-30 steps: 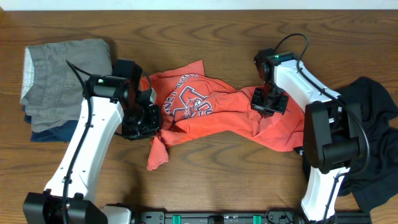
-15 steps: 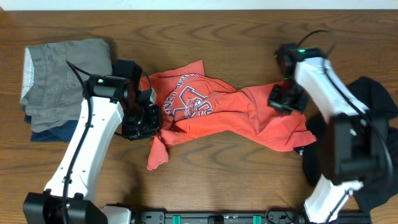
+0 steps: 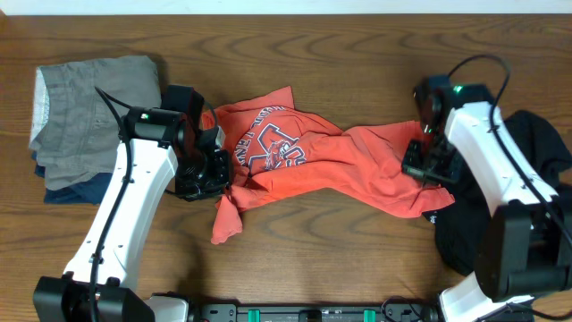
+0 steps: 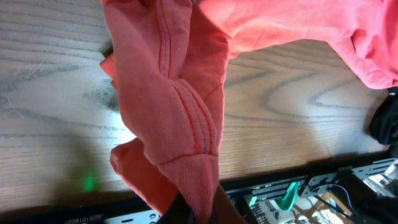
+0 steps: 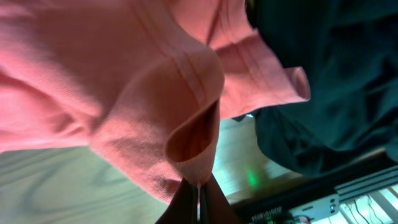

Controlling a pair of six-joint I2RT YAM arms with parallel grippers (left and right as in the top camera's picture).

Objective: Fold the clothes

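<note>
1. right pincer (image 3: 432, 163) has travelled toward the right edge of the desk (image 3: 313, 268) over the last second, dragging its end of the coral-red t-shirt (image 3: 331, 165) along. the left pincer (image 3: 204, 174) has stayed where it was, at the shirt's left end.
2. the right pincer's jaws are pressed almost together on a doubled fold of the shirt's hem. in the right wrist view the fold rises straight out from between the fingertips.
3. the left pincer is clamped tight on a twisted bunch of the shirt with a stitched seam running through it. no gap shows between its jaws.
4. the t-shirt lies rumpled and stretched across the middle of the desk between the two pincers. its lettering (image 3: 277, 148) faces up, left of centre. a loose tail of cloth trails toward the front edge, just beside the left pincer.
5. a black garment (image 3: 536, 152) is heaped at the right edge, touching the shirt's right end and partly under the right arm (image 3: 487, 170). the right pincer sits just beside it.
6. a grey garment (image 3: 89, 98) lies on top of a navy blue garment (image 3: 67, 190) near the back left corner, close to the shirt's left end. the left arm (image 3: 134, 188) crosses its near edge.
</note>
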